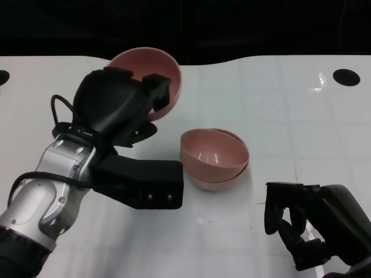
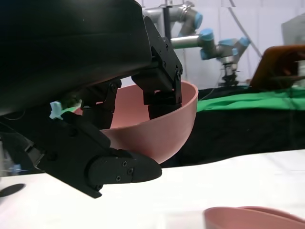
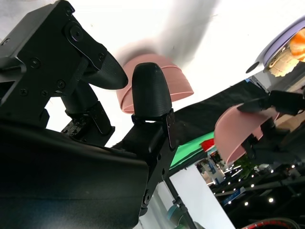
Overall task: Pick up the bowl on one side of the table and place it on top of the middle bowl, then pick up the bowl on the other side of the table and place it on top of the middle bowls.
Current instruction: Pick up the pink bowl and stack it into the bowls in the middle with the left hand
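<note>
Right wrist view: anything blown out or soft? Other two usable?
Right wrist view: the table is overexposed to near white, the close right hand is sharp, and the picture is rolled over. Head view: evenly lit, a small glare patch on the table, stacked bowls sharp. Left wrist view: the left hand is underexposed, the held bowl clear.

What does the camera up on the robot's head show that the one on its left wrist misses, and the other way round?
Only the head view shows the right robot hand low over the white table, holding nothing, and the whole middle stack of two pink plastic bowls. Only the left wrist view shows the room behind the table: a green cloth and a silver and blue robot arm. Both show the left robot hand gripping the rim of the third pink bowl, lifted clear of the table in the left wrist view.
</note>
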You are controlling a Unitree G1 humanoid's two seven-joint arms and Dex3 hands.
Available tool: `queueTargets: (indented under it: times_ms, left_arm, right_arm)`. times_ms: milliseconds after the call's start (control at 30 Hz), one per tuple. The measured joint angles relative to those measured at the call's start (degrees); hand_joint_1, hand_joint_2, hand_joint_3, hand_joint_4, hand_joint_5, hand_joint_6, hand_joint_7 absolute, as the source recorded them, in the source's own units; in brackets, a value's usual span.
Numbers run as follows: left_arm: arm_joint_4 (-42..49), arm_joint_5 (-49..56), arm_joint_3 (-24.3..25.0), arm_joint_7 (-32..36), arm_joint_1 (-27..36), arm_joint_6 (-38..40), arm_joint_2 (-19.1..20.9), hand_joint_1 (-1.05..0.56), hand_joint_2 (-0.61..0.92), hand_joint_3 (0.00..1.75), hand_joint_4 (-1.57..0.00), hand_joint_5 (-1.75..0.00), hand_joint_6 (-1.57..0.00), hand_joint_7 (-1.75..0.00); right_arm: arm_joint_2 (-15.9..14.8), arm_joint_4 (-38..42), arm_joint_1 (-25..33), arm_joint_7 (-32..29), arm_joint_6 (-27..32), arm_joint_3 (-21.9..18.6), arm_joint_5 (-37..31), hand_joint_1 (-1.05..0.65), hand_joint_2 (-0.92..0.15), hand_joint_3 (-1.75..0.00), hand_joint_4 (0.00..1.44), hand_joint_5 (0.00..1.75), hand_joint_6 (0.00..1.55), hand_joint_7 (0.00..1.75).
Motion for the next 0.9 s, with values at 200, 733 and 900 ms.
queueTargets:
  times_ms: [200, 733, 900]
  left_arm:
    - [-0.09, -2.69, -0.02, -0.02, -0.39, -3.02, -2.07, -0.28, 0.49, 1.12, -0.93, -1.75, -0.76, -1.58]
    - [1.91, -9.11, -1.6, -8.8, -4.06, -10.46, -3.35, -0.26, 0.49, 1.09, -0.93, -1.75, -0.74, -1.69]
    - [4.23, -10.72, -2.38, -12.67, -5.59, -11.01, -3.81, -0.24, 0.48, 1.08, -0.93, -1.75, -0.73, -1.67]
  right_arm:
    - [-0.08, -0.87, 0.67, 0.21, 0.02, 0.0, -0.07, -0.05, -0.19, -1.58, 0.94, 1.75, 0.8, 1.61]
    - [0.06, -1.64, 1.19, 1.12, 0.86, 0.18, -0.2, -0.04, -0.2, -1.57, 0.96, 1.75, 0.8, 1.63]
    - [0.11, -2.0, 1.33, 1.14, 1.06, 0.23, -0.19, -0.04, -0.19, -1.58, 0.96, 1.75, 0.8, 1.63]
